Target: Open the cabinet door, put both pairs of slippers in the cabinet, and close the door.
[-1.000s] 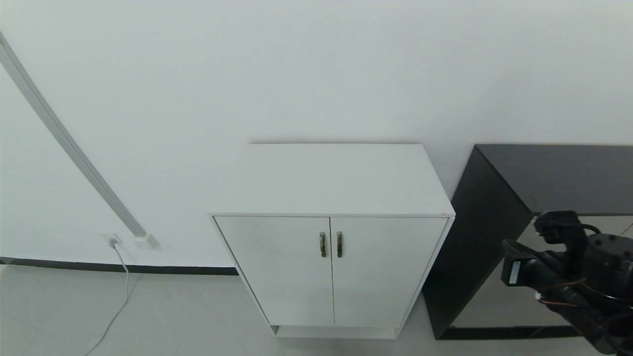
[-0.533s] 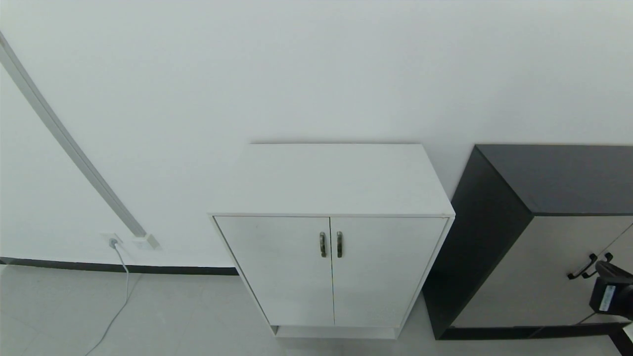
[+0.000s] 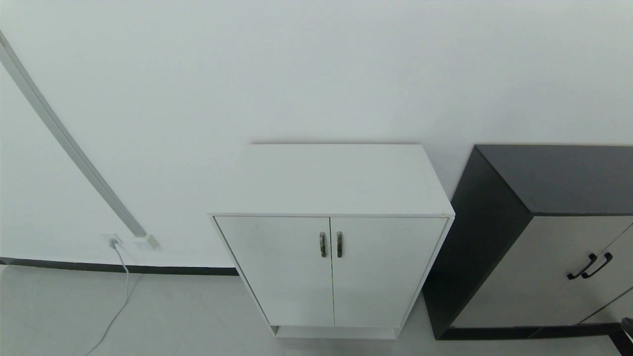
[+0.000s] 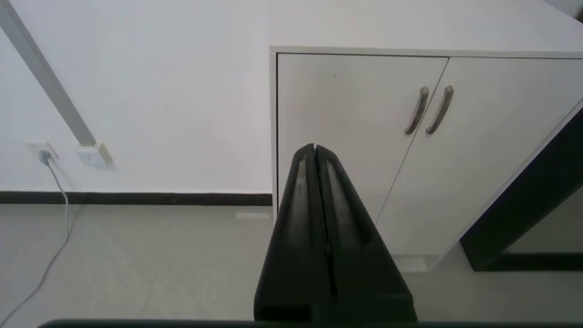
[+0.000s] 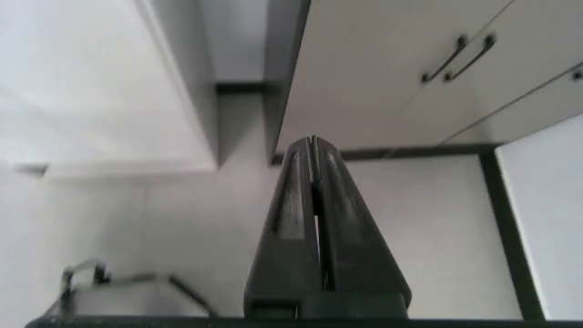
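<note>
- The room has a white wall (image 3: 316, 69) and a grey floor (image 3: 173, 311).
- One white cabinet (image 3: 336, 183) stands on the floor with its back to the wall.
- It has two doors, a left door (image 3: 277, 269) and a right door (image 3: 385, 269). Both are shut.
- It has two handles (image 3: 323, 244), side by side where the doors meet.
- One dark cabinet (image 3: 494, 232) stands just beside it, on the robot's right. It has two black handles (image 3: 588, 266).
- One socket (image 3: 113, 241) sits low on the wall, with one cable (image 3: 121, 296) hanging down to the floor.
- One grey strip (image 3: 64, 138) runs slanted down the wall to the socket.
- The left gripper (image 4: 314, 155) has its fingers together and holds nothing. It points at the white cabinet from a little way off.
- The right gripper (image 5: 313, 146) has its fingers together too. It points at the floor by the bottom of both cabinets.
- A second ago the right arm was up in front of the dark cabinet. It has moved aside since then.
</note>
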Motion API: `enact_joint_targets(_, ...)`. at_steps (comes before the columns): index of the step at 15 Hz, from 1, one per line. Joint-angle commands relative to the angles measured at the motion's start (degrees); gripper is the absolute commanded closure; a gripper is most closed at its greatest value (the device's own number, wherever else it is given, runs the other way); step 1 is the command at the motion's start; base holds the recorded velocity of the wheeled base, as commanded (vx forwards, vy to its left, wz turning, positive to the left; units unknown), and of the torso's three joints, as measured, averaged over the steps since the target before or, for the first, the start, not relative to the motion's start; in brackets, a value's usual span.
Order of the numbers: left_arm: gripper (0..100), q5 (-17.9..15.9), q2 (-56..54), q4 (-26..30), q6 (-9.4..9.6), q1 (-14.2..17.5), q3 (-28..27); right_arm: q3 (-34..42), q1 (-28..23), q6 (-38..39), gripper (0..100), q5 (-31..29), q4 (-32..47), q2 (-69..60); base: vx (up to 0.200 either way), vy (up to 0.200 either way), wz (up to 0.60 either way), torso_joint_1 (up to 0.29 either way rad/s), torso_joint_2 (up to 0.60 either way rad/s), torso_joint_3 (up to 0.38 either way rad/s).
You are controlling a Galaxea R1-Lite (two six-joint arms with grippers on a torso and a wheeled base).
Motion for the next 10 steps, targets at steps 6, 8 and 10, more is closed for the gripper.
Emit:
enact_joint_targets(6,100,0.03,-0.01,0.0,-0.02,0.0,0.01,0.0,0.11,0.51,100,5.69,22.01,-20.05,0.0,0.0,0.0,0.0,0.0,0.0)
enact_joint_targets(8,100,0.03,-0.01,0.0,-0.02,0.0,0.01,0.0,0.11,0.6,100,5.96,22.8,-21.28,0.0,0.0,0.0,0.0,0.0,0.0)
enact_joint_targets(10,100,0.03,-0.01,0.0,-0.02,0.0,0.01,0.0,0.11,0.6,100,7.36,24.82,-22.86,0.0,0.0,0.0,0.0,0.0,0.0)
